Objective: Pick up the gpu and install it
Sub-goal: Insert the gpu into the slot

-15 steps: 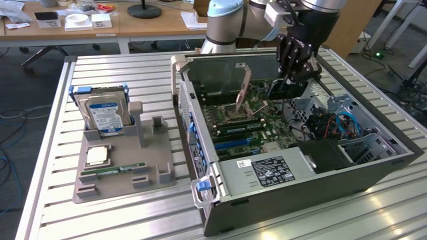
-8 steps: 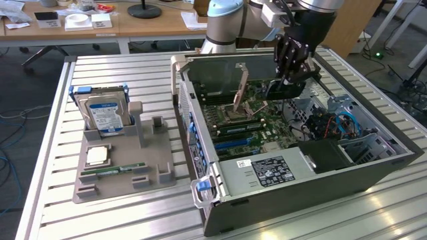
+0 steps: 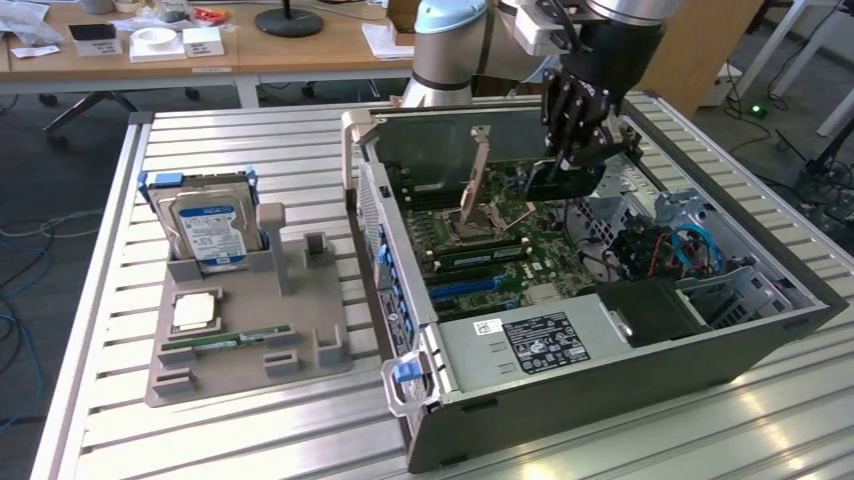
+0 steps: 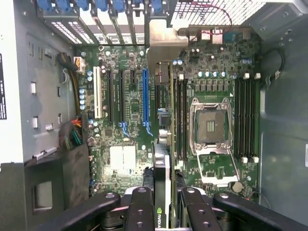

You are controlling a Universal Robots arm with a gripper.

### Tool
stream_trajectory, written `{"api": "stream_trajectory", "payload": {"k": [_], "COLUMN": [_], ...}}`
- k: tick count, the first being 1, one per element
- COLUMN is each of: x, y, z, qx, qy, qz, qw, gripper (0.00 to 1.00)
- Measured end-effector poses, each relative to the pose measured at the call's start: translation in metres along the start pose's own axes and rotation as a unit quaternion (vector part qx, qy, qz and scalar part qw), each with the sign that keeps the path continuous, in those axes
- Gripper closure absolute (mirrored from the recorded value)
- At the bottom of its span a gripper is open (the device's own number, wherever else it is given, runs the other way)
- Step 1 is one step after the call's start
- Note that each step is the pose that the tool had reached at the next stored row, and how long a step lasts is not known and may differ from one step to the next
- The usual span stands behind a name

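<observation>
Install step in hand, pick-up done. Gripper point(image 3: 581, 152) is clenched on the gpu point(image 3: 561, 182), card edge-on, hanging above the motherboard point(image 4: 120, 159) inside the open case point(image 3: 601, 400). From the wrist view it sits just beside the long blue slot point(image 4: 145, 96), toward the RAM side. My read: seating calls for lining the card's edge up with the slot and bringing the bracket to the case's rear wall.

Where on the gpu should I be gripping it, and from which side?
Grip the gpu by its upper long edge, coming from straight above and pinching its two flat faces. It hangs on edge over the motherboard, thin and flat, and that is how the gripper holds it.
</observation>
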State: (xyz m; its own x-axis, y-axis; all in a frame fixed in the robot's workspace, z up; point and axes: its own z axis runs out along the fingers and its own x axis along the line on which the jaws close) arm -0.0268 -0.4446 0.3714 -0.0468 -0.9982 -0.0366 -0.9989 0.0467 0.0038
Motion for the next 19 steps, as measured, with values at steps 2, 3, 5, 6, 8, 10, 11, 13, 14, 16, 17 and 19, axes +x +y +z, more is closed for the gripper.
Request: {"api": "stream_trajectory", "payload": {"k": [2, 3, 5, 6, 8, 10, 11, 13, 14, 16, 17, 19], "x": [0.0, 0.0, 0.0, 0.0, 0.0, 0.0, 0.0, 0.0, 0.0, 0.0, 0.0, 0.0], "y": [0.0041, 0.0065, 0.0114, 0.0133, 0.0149, 0.0149, 0.015, 0.0151, 0.0153, 0.0156, 0.0157, 0.0159], "z": [0.0007, 0.0011, 0.0018, 0.002, 0.0024, 0.0024, 0.0025, 0.0025, 0.0026, 0.0026, 0.0026, 0.0028], "qx": [0.0003, 0.0005, 0.001, 0.001, 0.0011, 0.0011, 0.001, 0.001, 0.0011, 0.001, 0.0011, 0.0011], "qy": [0.0, 0.0, 0.0001, 0.0001, 0.0, 0.0001, 0.0001, 0.0001, 0.0001, 0.0001, 0.0001, 0.0], "qz": [0.0, 0.0, 0.0, 0.0, 0.0, 0.0, 0.0, 0.0, 0.0, 0.0, 0.0, 0.0], "qw": [1.0, 1.0, 1.0, 1.0, 1.0, 1.0, 1.0, 1.0, 1.0, 1.0, 1.0, 1.0], "gripper": [0.73, 0.73, 0.73, 0.73, 0.73, 0.73, 0.73, 0.73, 0.73, 0.73, 0.73, 0.73]}}
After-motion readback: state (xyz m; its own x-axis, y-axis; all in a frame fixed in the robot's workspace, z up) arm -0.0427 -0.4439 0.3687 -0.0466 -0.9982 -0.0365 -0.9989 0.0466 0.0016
